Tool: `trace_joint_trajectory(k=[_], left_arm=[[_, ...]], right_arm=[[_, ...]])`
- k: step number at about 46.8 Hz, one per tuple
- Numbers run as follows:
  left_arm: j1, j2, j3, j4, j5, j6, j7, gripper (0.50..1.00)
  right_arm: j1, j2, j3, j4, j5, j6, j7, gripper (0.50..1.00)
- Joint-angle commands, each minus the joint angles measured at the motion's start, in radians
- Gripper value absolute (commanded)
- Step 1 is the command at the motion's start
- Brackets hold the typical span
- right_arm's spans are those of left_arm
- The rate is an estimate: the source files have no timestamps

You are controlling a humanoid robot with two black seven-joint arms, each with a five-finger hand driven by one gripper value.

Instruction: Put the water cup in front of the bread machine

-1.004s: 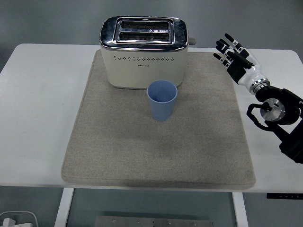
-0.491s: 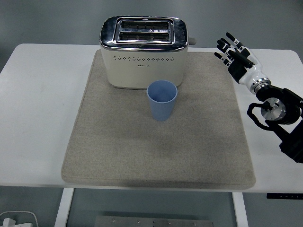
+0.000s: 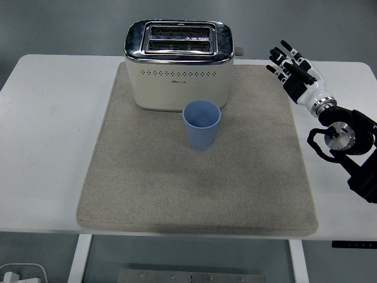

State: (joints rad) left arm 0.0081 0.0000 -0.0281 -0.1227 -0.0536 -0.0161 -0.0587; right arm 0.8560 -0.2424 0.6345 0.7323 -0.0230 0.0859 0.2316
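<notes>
We find the blue water cup (image 3: 201, 124) standing upright just in front of the toaster (image 3: 178, 64) on the grey mat (image 3: 147, 188). Our right robot hand (image 3: 291, 68) hovers empty, fingers spread, well right; the task looks done.

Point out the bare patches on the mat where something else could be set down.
Free: the mat between the blue cup and the table's near edge, and its strips left and right of the cup. Crowded: the back, where the cup stands just in front of the toaster. The right hand hovers open beyond the mat's right edge.
</notes>
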Motion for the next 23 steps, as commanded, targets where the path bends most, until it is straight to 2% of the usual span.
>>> trace_joint_trajectory(k=[1,23], left_arm=[[0.0,0.0,0.0,0.0,0.0,-0.001,-0.001,1.0],[0.0,0.0,0.0,0.0,0.0,-0.001,0.0,1.0]], right_arm=[[0.0,0.0,-0.003,0.001,0.0,0.0,0.0,0.928],[-0.002,0.018,-0.01,0.004,-0.002,-0.002,0.0,0.928]])
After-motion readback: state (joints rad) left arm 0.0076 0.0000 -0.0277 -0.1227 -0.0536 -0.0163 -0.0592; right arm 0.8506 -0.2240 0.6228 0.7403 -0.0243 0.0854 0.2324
